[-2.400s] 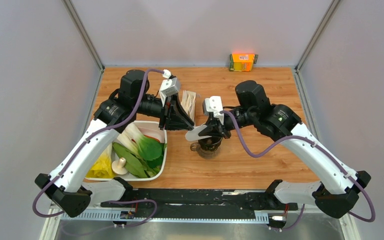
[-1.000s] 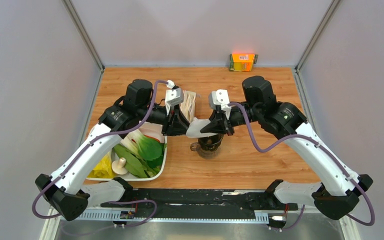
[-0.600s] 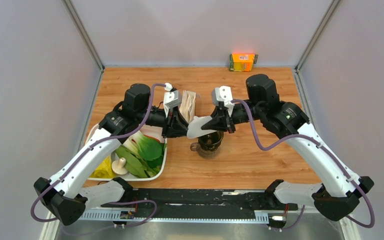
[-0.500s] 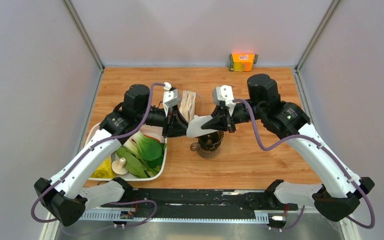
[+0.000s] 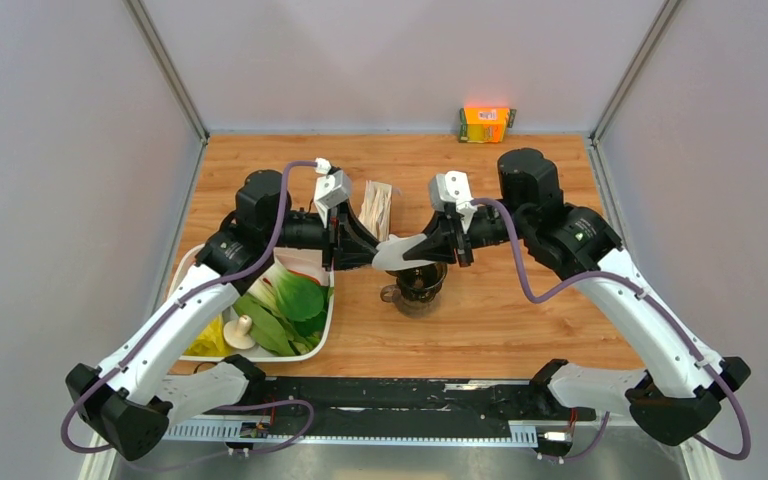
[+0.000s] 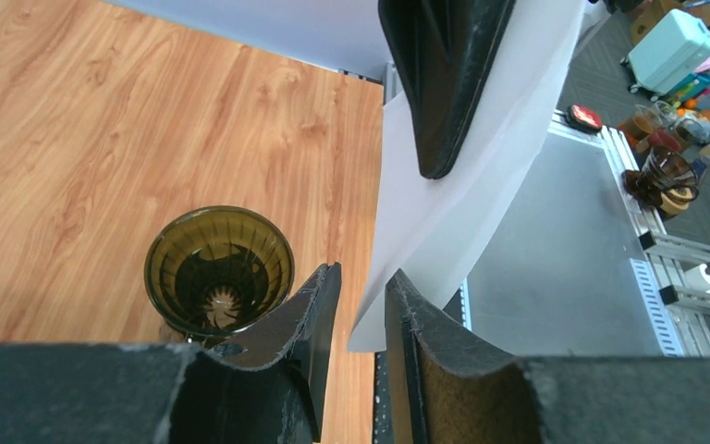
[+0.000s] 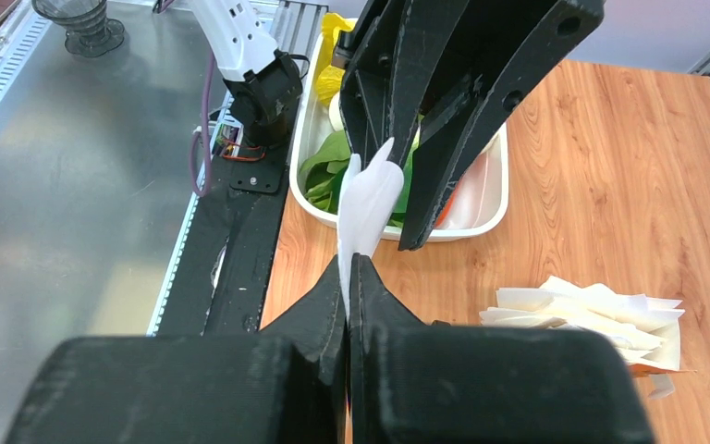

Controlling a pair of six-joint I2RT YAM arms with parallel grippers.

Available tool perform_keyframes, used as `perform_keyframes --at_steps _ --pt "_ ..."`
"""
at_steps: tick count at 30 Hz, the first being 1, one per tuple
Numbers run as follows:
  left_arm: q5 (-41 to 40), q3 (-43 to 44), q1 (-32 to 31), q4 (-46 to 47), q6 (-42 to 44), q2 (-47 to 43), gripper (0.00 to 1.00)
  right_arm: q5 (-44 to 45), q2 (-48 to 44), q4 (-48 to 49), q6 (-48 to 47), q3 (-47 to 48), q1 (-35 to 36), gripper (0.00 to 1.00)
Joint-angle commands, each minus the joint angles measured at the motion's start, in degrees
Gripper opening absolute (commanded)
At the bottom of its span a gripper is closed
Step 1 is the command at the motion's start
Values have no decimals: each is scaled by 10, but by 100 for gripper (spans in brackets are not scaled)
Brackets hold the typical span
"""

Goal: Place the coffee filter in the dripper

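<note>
Top view, centre of frame. Right gripper (image 5: 436, 247) clamped shut on the coffee filter (image 5: 398, 252), holding it by its right-hand end.

- Filter is flat, not opened out. Long axis runs roughly left to right across the frame, the left end a touch lower. Free broad end points frame-left, toward the left gripper (image 5: 364, 250).
- Filter is held up off the table (image 5: 490, 320), overlapping the upper-left rim of the dripper (image 5: 418, 283) in this view. Not inside it.
- Dripper stands upright on the wood, mouth up.

Left wrist view: left gripper's fingers (image 6: 319, 305) stand apart, with the filter's lower edge hanging in the gap between them. Open space shows between paper and the left-hand finger; contact with the other finger cannot be told. No grip seen. Dripper sits at lower left of this frame, right beside the left-hand finger. The right gripper's dark finger lies over the sheet at top centre.

Right wrist view: filter is seen edge-on, a thin white blade rising from the pinched fingertips toward upper centre, its far tip between the left gripper's two fingers.

Surroundings, top view: white tray (image 5: 332, 305) of bok choy (image 5: 295, 296) at centre left; packet of paper filters (image 5: 375, 205) just above the grippers; orange box (image 5: 487, 123) at the table's far edge.
</note>
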Motion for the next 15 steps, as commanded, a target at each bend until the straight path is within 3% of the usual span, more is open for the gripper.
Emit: perform_keyframes --at_steps 1,15 --pt "16 43 -4 22 -3 -4 35 -25 3 23 -1 -1 -2 0" --pt "-35 117 -33 4 -5 19 33 -9 23 0 -13 2 -2 0"
